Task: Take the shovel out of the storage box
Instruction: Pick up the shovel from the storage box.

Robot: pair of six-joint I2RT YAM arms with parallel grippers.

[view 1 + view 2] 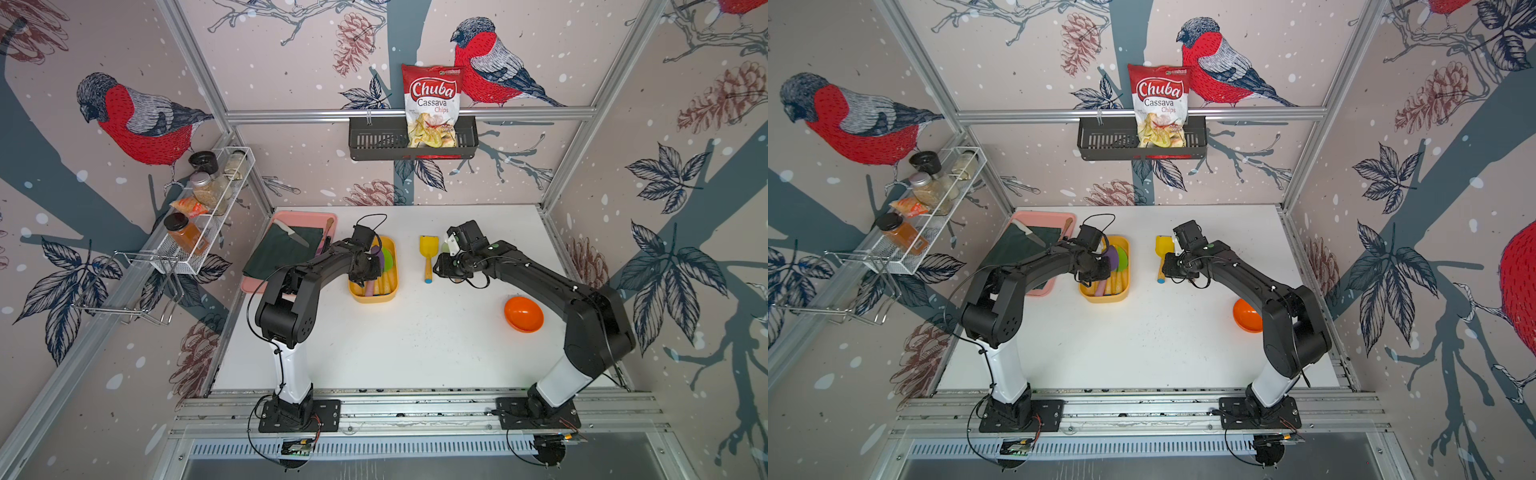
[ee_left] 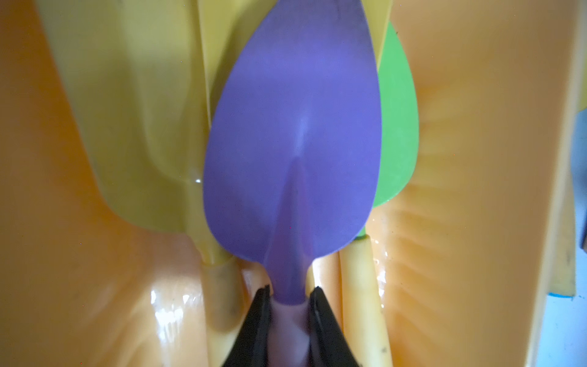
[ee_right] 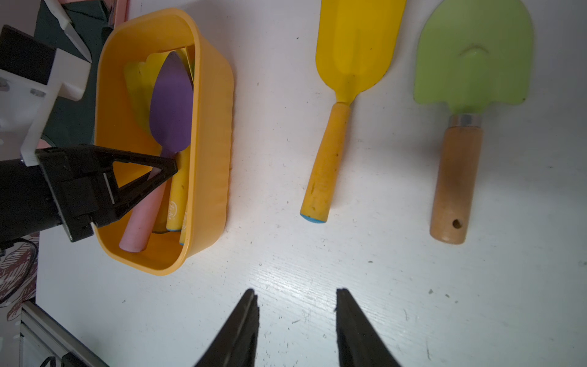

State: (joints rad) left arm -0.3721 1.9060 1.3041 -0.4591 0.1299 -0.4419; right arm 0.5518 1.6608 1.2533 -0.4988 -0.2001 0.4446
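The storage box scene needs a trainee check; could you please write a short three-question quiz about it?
1. True or false: the left gripper is shut on the purple shovel inside the storage box.
2. How many shovels lie on the table outside that box, in the right wrist view? A one, B two, C four.
3. Fill in: the right gripper is ___ and holds nothing.
Key: 1 true; 2 B, the yellow shovel and the green shovel; 3 open.
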